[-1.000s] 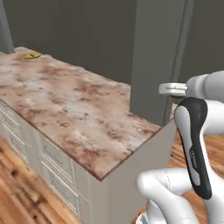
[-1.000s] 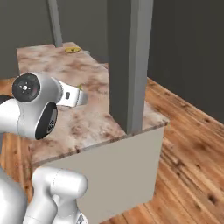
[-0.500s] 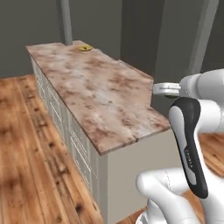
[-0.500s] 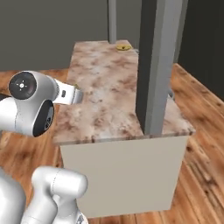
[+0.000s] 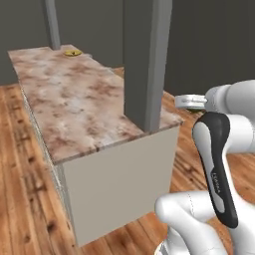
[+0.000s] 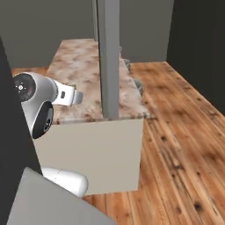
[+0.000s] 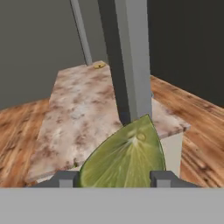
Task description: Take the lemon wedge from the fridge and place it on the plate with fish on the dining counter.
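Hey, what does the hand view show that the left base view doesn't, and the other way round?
The hand view shows the lemon wedge up close, held between the gripper tips, green-yellow with its cut face toward the camera. The left base view shows the robot's white arm rising at the lower right and the pale grey end panel of the dining counter. Both show the long mottled stone top, the grey pillar standing at its near end, the small yellow plate with fish at the far end, and wooden floor around.
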Controlling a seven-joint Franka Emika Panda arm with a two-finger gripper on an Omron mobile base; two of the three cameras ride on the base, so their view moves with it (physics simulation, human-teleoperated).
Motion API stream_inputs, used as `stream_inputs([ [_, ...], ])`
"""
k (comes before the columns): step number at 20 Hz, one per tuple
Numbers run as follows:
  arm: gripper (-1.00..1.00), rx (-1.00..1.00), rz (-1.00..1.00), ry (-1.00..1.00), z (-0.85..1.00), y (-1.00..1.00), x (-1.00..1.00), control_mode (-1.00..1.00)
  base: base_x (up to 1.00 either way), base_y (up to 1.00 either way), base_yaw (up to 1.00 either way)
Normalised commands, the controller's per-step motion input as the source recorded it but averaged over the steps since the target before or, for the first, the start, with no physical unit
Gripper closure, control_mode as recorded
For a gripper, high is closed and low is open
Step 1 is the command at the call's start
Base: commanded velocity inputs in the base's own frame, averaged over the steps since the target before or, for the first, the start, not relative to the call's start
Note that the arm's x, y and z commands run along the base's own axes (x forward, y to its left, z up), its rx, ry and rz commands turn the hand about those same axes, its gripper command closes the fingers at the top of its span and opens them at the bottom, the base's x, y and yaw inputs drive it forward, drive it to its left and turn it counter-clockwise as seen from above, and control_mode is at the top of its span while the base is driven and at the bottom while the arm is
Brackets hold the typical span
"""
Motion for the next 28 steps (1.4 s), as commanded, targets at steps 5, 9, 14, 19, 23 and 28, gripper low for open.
stream_inputs([
  [5,1.0,0.0,0.0,0.0,0.0,0.0,0.0,1.0,0.5,-1.0,0.0],
  [9,1.0,0.0,0.0,0.0,0.0,0.0,0.0,1.0,0.61,-1.0,-0.03],
  [14,1.0,0.0,0.0,0.0,0.0,0.0,0.0,1.0,0.66,-1.0,-0.05],
  [19,1.0,0.0,0.0,0.0,0.0,0.0,0.0,1.0,0.94,-1.0,-0.04],
  [23,1.0,0.0,0.0,0.0,0.0,0.0,0.0,1.0,1.0,-0.96,0.05],
  [28,1.0,0.0,0.0,0.0,0.0,0.0,0.0,1.0,1.0,-0.38,0.16],
])
